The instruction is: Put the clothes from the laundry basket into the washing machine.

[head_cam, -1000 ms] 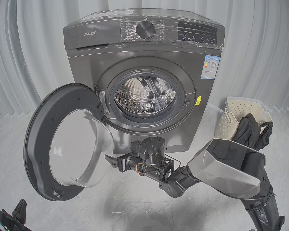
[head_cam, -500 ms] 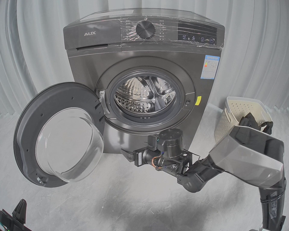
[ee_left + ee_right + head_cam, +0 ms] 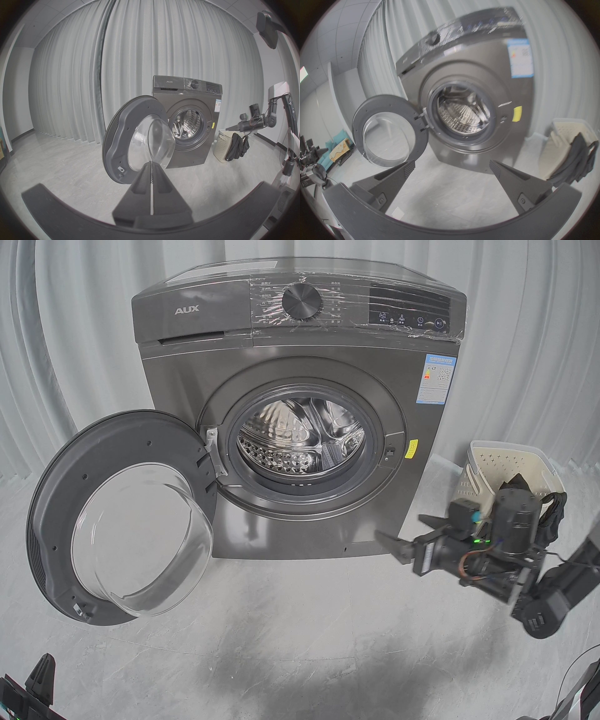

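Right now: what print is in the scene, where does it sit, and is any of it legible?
Brand wordmark on the washing machine's top-left panel: legible capitals.
Blue-and-white label, upper right of the front: too small.
Control panel icons and markings around the dial: too small.
Yellow sticker beside the drum opening: nothing readable.

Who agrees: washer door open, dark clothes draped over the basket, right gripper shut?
One slip: the right gripper is open, its fingers spread wide in the right wrist view. The door is open and the dark clothes drape over the basket.
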Tool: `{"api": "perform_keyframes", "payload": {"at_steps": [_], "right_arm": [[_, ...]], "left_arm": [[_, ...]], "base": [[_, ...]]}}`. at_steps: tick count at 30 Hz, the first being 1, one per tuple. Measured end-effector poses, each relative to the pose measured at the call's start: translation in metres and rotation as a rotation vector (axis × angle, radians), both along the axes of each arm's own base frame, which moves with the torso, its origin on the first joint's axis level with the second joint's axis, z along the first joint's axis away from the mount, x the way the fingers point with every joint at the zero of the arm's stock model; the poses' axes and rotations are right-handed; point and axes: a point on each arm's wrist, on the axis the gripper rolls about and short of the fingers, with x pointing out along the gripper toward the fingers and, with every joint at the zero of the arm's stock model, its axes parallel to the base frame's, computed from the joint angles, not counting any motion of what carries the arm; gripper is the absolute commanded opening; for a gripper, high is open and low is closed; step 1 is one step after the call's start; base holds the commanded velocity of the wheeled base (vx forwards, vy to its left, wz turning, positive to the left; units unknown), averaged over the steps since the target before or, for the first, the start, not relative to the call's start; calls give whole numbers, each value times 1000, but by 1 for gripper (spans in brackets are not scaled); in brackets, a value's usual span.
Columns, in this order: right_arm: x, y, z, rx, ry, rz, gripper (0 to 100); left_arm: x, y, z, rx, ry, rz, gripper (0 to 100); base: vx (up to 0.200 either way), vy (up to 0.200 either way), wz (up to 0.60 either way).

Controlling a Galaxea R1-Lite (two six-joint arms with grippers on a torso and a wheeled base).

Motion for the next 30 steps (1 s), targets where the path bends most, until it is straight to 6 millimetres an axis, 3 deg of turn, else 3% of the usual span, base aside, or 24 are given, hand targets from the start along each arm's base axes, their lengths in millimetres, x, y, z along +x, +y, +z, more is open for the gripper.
{"api": "perform_keyframes", "payload": {"at_steps": [6,12,22,30], "right_arm": [[-49,-60,29,23,-84,-84,100],[-102,-94,45,40,-152,-135,100],[-169,-126,44,33,-156,-212,100],[-205,-138,35,49,-211,-255,100]], "left_arm": [[0,0,0,0,0,0,0],[0,0,0,0,0,0,0],[0,0,0,0,0,0,0],[0,0,0,0,0,-1,0]], "base": [[0,0,0],[0,0,0],[0,0,0],[0,0,0]]}}
